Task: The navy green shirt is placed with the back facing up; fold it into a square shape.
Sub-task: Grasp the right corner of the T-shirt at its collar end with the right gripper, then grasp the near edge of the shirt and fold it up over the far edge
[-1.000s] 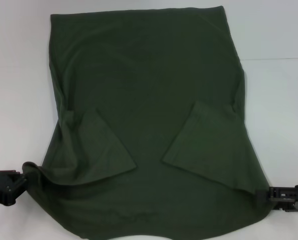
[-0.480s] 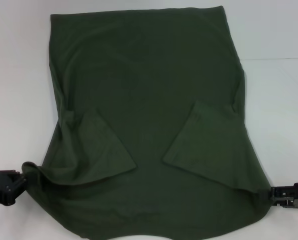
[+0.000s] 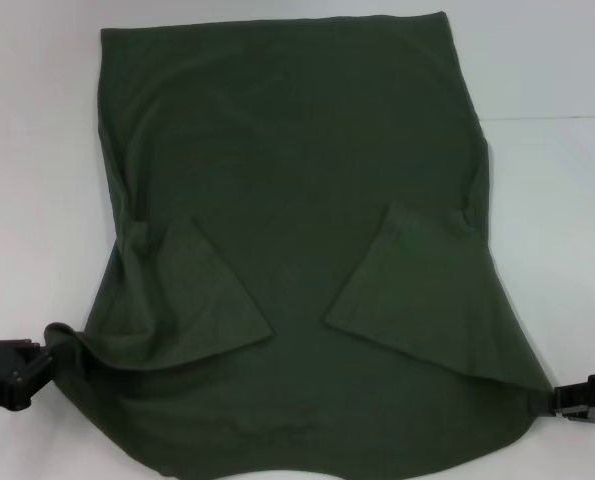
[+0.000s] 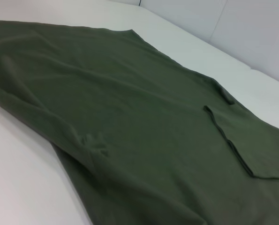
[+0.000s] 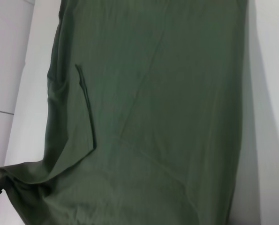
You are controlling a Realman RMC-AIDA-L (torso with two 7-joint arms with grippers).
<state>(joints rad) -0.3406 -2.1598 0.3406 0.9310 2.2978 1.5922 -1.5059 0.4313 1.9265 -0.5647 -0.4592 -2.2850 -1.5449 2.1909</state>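
Grippers work the near shoulder corners: left gripper (image 3: 39,358) seems clamped on the olive green shirt (image 3: 297,200), right gripper (image 3: 562,397) touches its edge, grip unclear. Sleeves folded inward, shirt flat on the table (image 3: 557,80); next, carry corners toward the far hem

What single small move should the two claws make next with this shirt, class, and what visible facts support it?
Probably lift both near corners together and carry them toward the far hem. The large dark olive-green fabric T-shirt lies flat with both sleeves folded inward, the left claw at its near left corner and the right claw at its near right corner, so halving its length seems the next step.
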